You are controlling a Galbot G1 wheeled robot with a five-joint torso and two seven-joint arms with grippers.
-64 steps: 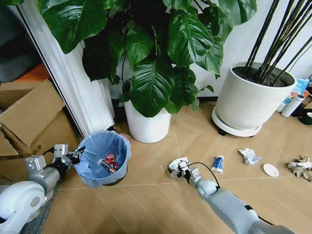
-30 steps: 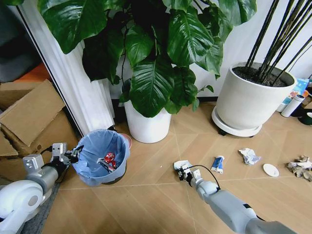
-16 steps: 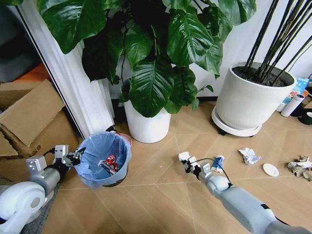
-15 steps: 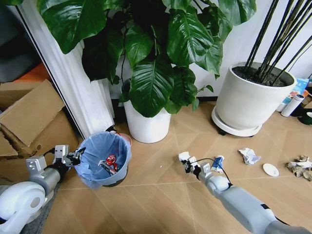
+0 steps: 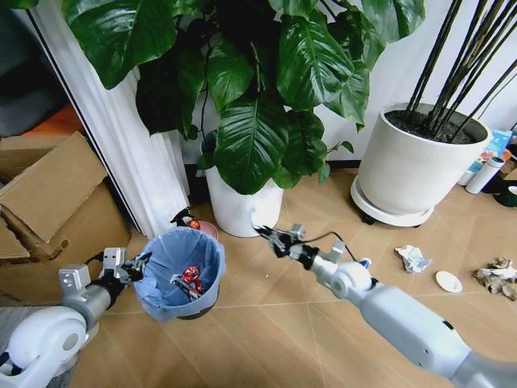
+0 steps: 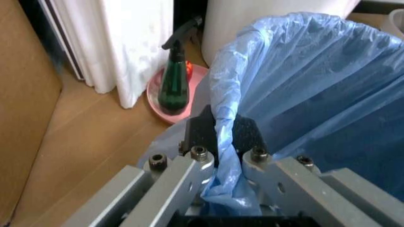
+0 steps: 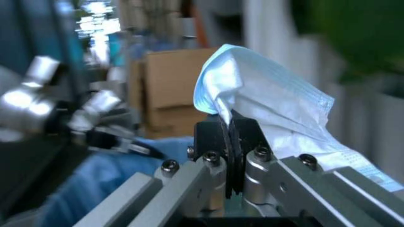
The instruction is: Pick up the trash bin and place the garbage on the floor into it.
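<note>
- Head view: left gripper (image 5: 136, 266) is pinching the rim of the trash bin (image 5: 181, 272) at its 9 o'clock side, holding the blue-lined bin just in front of the white plant pot (image 5: 241, 206). A red can (image 5: 192, 275) is lying inside the liner.
- Right gripper (image 5: 273, 238) is hanging at about 2 o'clock from the bin, carrying a thin pale piece. Other garbage is lying well apart on the floor: a crumpled paper ball (image 5: 414, 258), a white disc (image 5: 448, 281) and a grey-brown paper wad (image 5: 498, 276).
- Left wrist view: the pads (image 6: 247, 134) are clamping together on the bag liner (image 6: 303, 90) and the rim beneath it. A green spray bottle (image 6: 174, 80) is standing on a pink dish (image 6: 159, 96) just behind.
- Right wrist view: the fingers (image 7: 243, 134) are closing tight on a light blue face mask (image 7: 265, 101), most of it flopping free.
- Risk: the limp mask may be catching on the rim or drifting outside if let go short of the opening; the liner might be slipping in the left pinch, tilting the bin.
- Writing: none readable.
</note>
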